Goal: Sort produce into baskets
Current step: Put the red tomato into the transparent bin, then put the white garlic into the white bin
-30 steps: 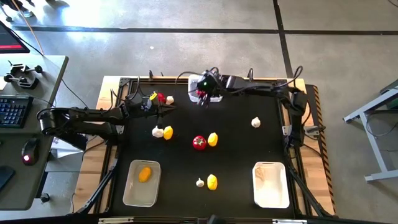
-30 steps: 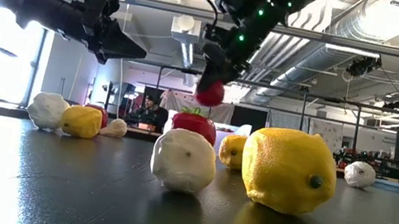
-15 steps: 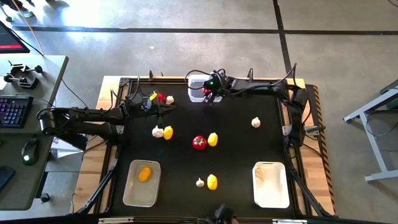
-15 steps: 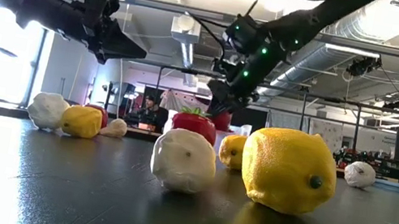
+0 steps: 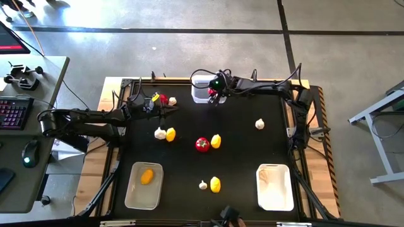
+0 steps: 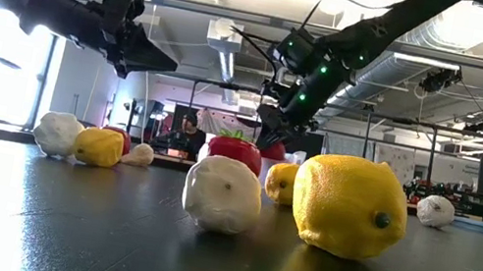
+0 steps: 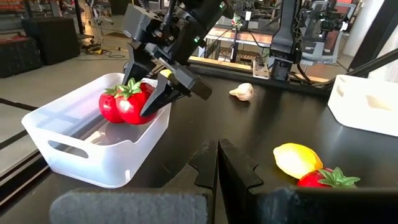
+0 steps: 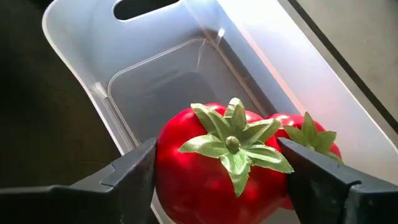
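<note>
Surrounding everything in the high view: concrete floor with dark seams, plus a desk and keyboard at the left edge. Centred in that frame: black table, wooden border showing at its edges.

Reaching along the table's top edge: right gripper, now lowered into the clear basket at top centre. A second ago, carried well above the table with a tomato. Now straddles that tomato inside the basket, just beside a second tomato. Still clamped or already letting go: cannot tell. Judged as the drop-off step for this piece, all but complete.

Hovering over the table's upper left: left gripper, closed and empty, unmoved over the last second.

Remaining baskets: clear one at lower left holding a lemon; white one at lower right, contents not clear.

Still loose on the table: a tomato, lemons, garlic bulbs. Treat the sort as far from done.
</note>
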Tool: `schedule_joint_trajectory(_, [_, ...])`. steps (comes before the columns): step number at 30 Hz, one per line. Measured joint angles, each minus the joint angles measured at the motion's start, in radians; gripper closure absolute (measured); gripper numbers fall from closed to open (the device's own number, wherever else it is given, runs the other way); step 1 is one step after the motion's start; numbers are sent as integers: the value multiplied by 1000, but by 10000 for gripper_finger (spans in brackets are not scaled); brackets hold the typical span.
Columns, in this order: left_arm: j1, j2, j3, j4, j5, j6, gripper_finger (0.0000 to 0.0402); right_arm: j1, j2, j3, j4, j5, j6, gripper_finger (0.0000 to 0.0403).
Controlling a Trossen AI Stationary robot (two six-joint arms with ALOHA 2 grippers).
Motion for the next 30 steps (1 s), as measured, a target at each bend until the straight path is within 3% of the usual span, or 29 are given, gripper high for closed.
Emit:
schedule_joint_trajectory(8, [0, 0, 0, 0, -1, -5, 401, 3, 0, 0, -28, -1, -13, 52])
schedule_joint_trajectory(21, [0, 0, 0, 0, -1, -5, 401, 3, 0, 63, -102, -1, -27, 51])
schedule_joint_trajectory(25, [0, 0, 0, 0, -1, -5, 401, 3, 0, 97, -154, -1, -21, 89])
schedule_joint_trajectory(30, [0, 0, 0, 0, -1, -5, 401, 3, -1, 110, -144, -37, -18, 199])
